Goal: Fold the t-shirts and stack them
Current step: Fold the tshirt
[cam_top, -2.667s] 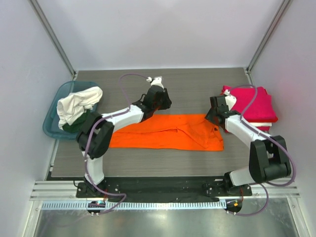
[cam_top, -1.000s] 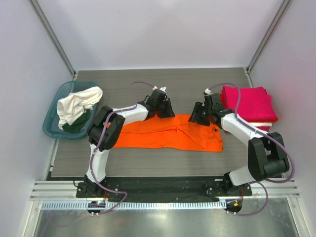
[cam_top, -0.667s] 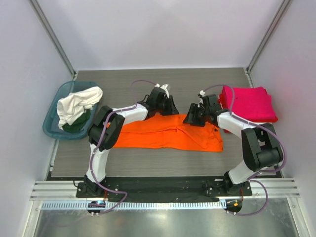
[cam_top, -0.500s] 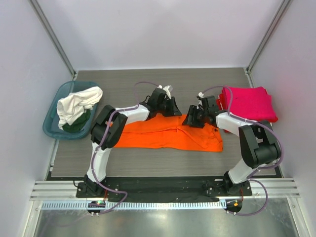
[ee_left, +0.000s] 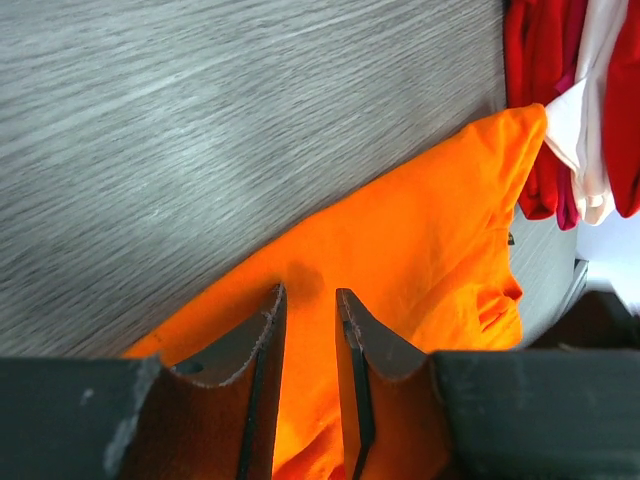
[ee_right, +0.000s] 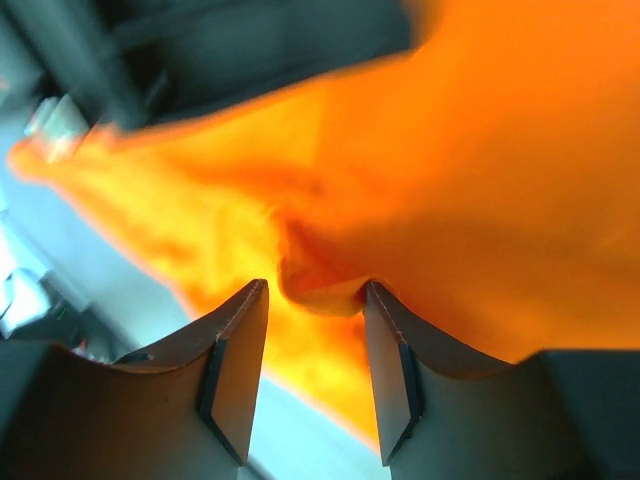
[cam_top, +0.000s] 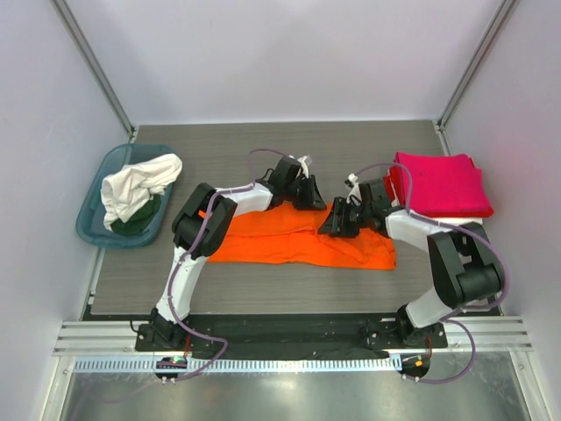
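Observation:
An orange t-shirt lies folded lengthwise in a long band across the middle of the table. My left gripper sits at the shirt's far edge near its middle. In the left wrist view its fingers stand a little apart over the orange cloth, with nothing pinched. My right gripper is low over the shirt's right half. In the right wrist view it is open, with a raised fold of orange cloth between its tips. A folded red stack lies at the right.
A teal basket with white and dark green clothes stands at the far left. White cloth shows under the red stack. The two grippers are close together near the table's centre. Side walls close in the table.
The left gripper came down and to the right onto the shirt's far edge. The right gripper moved left, away from the red stack, and came down onto the shirt. The shirt has barely shifted.

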